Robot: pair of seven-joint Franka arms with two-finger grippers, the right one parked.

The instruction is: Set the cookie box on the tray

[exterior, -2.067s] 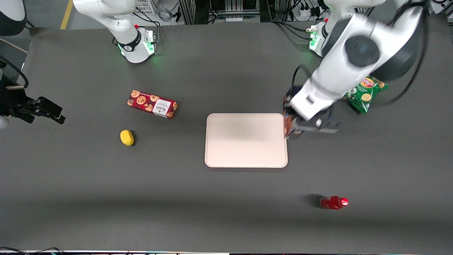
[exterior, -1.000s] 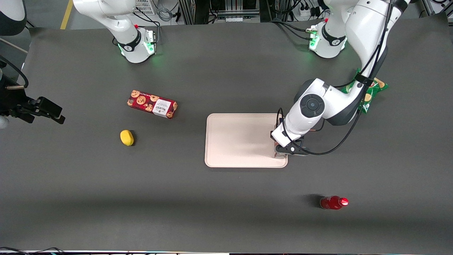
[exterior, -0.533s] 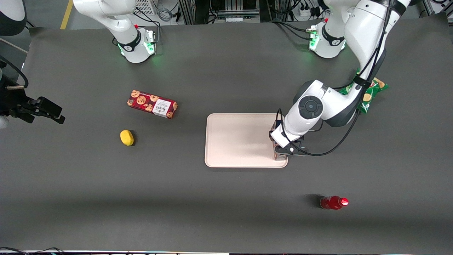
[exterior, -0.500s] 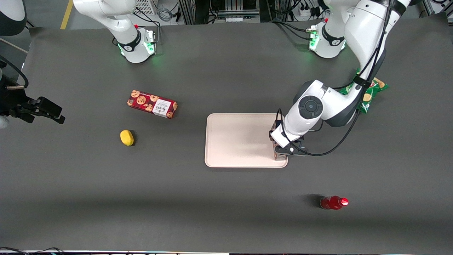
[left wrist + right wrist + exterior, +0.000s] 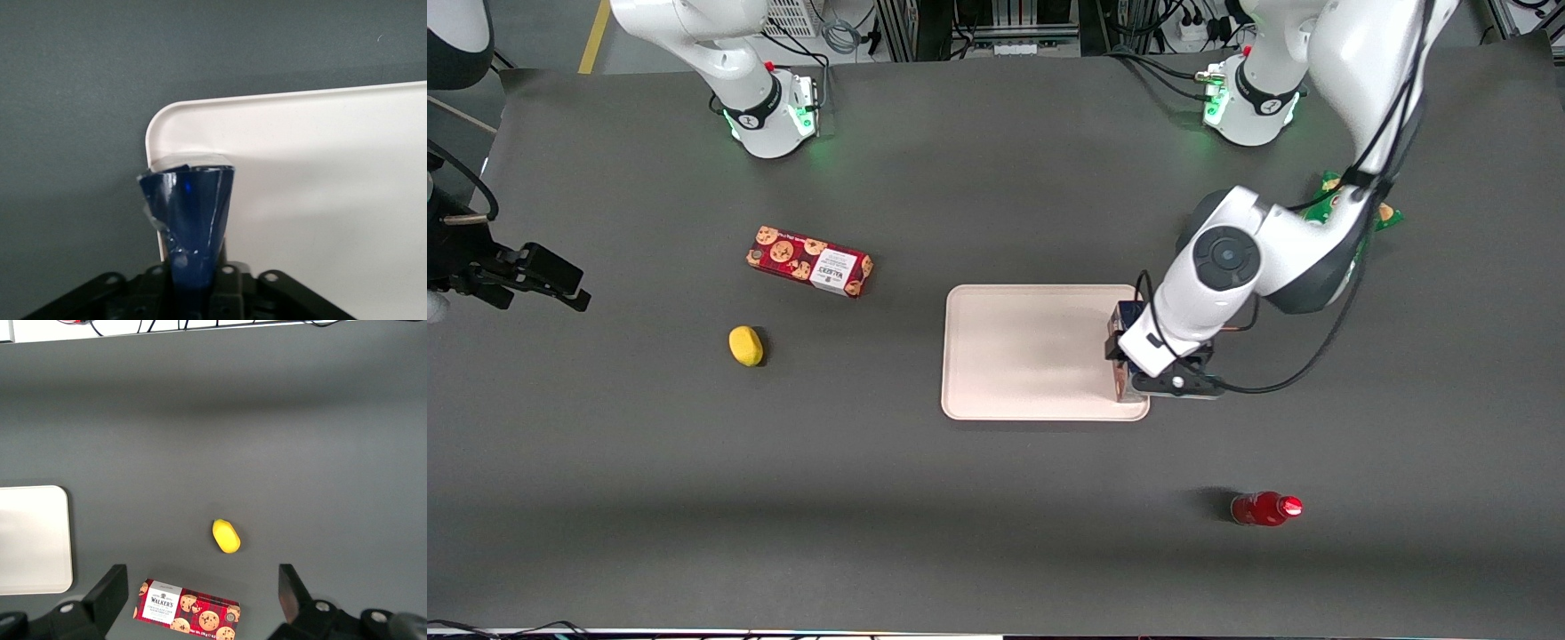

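Note:
The cookie box (image 5: pixel 1126 316), dark navy with a reddish-brown edge, stands on the tray (image 5: pixel 1032 351) at the edge nearest the working arm. The arm's wrist covers most of the box in the front view. My left gripper (image 5: pixel 1138 373) is over that edge of the tray, shut on the box. In the left wrist view the blue box (image 5: pixel 191 203) runs down between the fingers of the gripper (image 5: pixel 195 283) and looks squeezed in. Its lower end is at a rounded corner of the pale tray (image 5: pixel 320 173).
A longer red cookie box (image 5: pixel 809 260) and a yellow object (image 5: pixel 745 345) lie toward the parked arm's end. A red bottle (image 5: pixel 1264 508) lies nearer the front camera than the tray. A green chip bag (image 5: pixel 1347 227) is partly covered by the arm.
The gripper carried the cookie box from beside the tray onto its edge. In the last half second the wrist shifted slightly toward the working arm's end, uncovering the box's navy top.

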